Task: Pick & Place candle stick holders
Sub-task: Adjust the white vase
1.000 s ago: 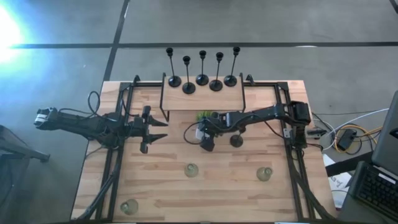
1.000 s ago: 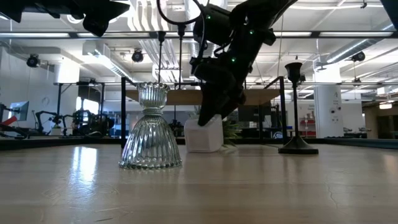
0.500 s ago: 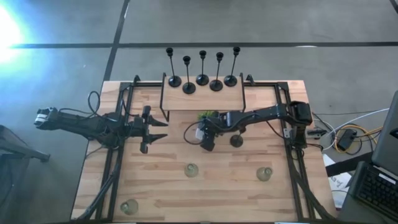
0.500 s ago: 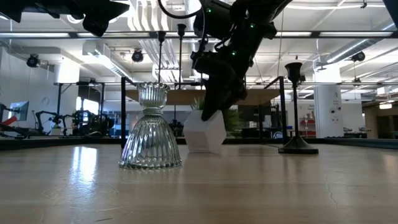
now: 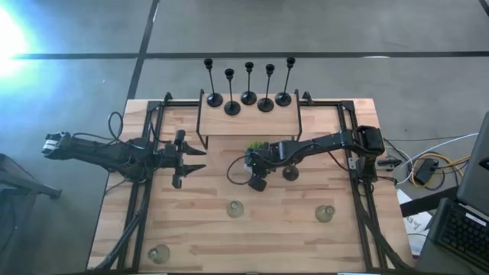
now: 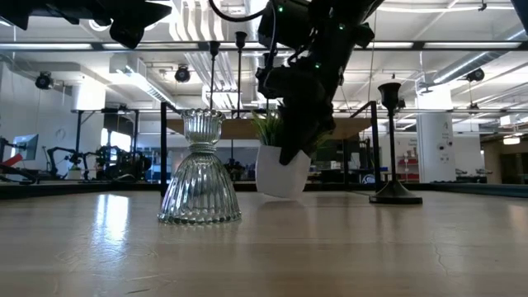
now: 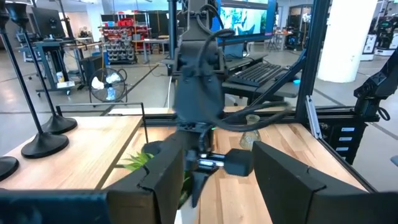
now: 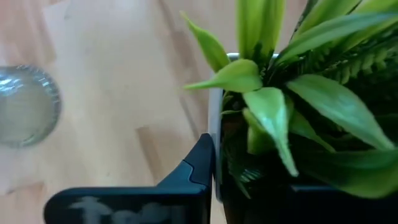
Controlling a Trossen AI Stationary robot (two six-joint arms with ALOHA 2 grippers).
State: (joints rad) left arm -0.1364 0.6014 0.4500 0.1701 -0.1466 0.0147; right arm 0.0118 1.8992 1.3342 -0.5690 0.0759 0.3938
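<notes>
Clamped on the rim of the white-potted spiky green plant [image 6: 282, 165], my right claw [image 6: 290, 150] holds it mid-table; my left claw [image 5: 182, 158] waits left, fingers apart.

5 slim black candle holders [image 5: 248, 82] stand upright in a row on the raised shelf at the table's back; a 6th black one [image 6: 394, 142] stands on the tabletop by my right arm. 3 squat ribbed glass holders [image 5: 235, 208] sit upright & well apart nr the front.
</notes>
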